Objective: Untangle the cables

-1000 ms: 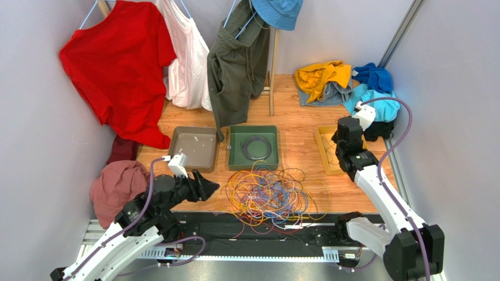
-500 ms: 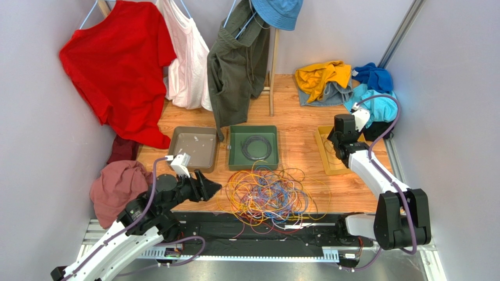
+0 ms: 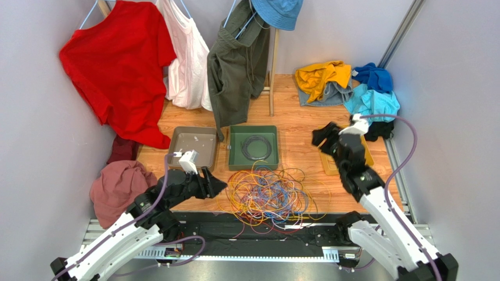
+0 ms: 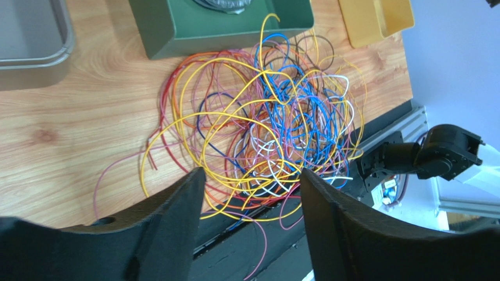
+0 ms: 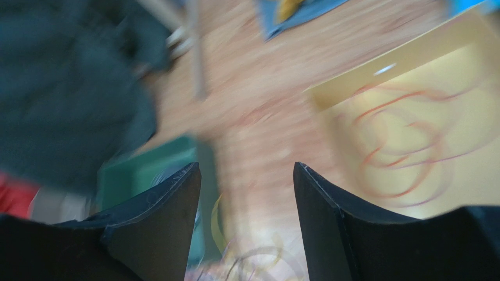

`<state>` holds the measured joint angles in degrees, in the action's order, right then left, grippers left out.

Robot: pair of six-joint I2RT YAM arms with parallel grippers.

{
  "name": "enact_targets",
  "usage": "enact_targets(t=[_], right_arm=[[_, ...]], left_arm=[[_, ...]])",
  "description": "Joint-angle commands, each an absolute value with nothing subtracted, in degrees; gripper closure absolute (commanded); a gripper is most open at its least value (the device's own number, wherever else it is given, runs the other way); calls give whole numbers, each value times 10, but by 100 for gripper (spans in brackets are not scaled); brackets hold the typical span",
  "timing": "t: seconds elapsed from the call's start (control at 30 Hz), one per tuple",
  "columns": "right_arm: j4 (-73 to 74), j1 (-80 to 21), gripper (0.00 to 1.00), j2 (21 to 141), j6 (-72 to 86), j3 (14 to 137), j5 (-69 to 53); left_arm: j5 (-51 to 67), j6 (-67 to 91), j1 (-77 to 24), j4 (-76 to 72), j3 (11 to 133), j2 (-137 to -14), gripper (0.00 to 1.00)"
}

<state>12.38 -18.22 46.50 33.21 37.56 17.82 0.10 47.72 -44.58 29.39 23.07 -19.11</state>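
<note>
Cables (image 3: 267,196) lie tangled on a wooden table (image 3: 299,146) between pale grey walls (image 3: 35,146).

No legible text, label, brand or number anywhere.

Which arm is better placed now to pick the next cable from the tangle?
Left, I think. The left gripper hangs open at the left edge of the cables, pointing at them. The right gripper, also open, is farther back near the yellow tray.
</note>
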Motion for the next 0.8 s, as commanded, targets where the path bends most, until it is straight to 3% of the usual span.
enact_targets(t=[0.0, 0.17, 0.37, 0.77], right_arm=[[116, -327, 38, 390, 374, 293, 126], [123, -503, 40, 322, 389, 244, 199], [133, -607, 40, 323, 381, 238, 257], [93, -621, 41, 378, 378, 215, 228]], left_arm=[[48, 490, -446, 201, 204, -263, 36], [40, 491, -473, 120, 204, -392, 41], [1, 496, -504, 78, 235, -490, 41], [-57, 473, -504, 84, 269, -542, 41]])
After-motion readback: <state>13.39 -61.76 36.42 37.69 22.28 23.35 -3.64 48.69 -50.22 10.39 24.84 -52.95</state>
